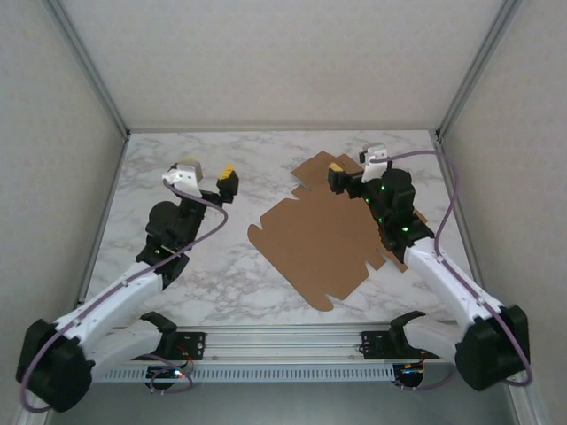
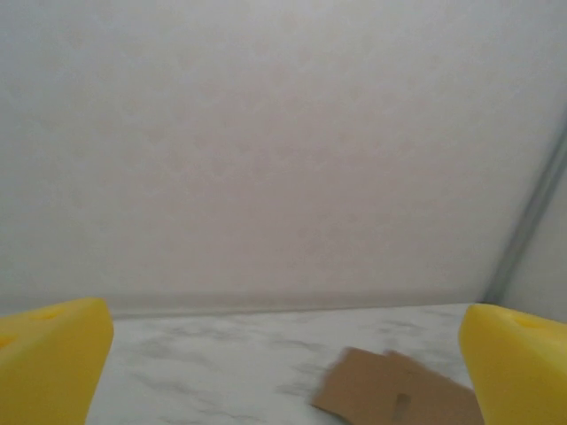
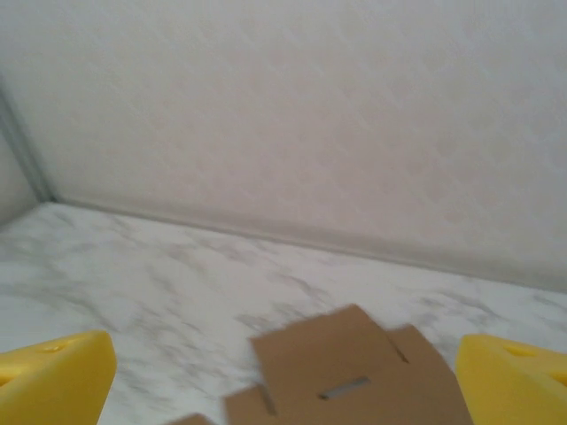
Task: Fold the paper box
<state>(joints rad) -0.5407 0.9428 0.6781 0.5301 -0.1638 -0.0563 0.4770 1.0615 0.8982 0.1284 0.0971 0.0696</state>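
A: The paper box (image 1: pixel 332 239) lies flat and unfolded on the right half of the table (image 1: pixel 257 168). We judge it light and stiffish, and likely to slide on the marble.

B: Agreed. Our left gripper (image 1: pixel 208 174) hangs over the table's left half, and the right gripper (image 1: pixel 356 164) over its right half, above a box flap. Both are spread wide and empty. We'd pinch a flap edge and pin the middle panel.

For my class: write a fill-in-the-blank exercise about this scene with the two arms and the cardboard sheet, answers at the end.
1. The paper box lies ____ on the marble table, not yet folded.
2. The left gripper and the right gripper are both ____.
3. The arm stretched over the paper box is the robot's ____ one.
Answers: flat; open; right.
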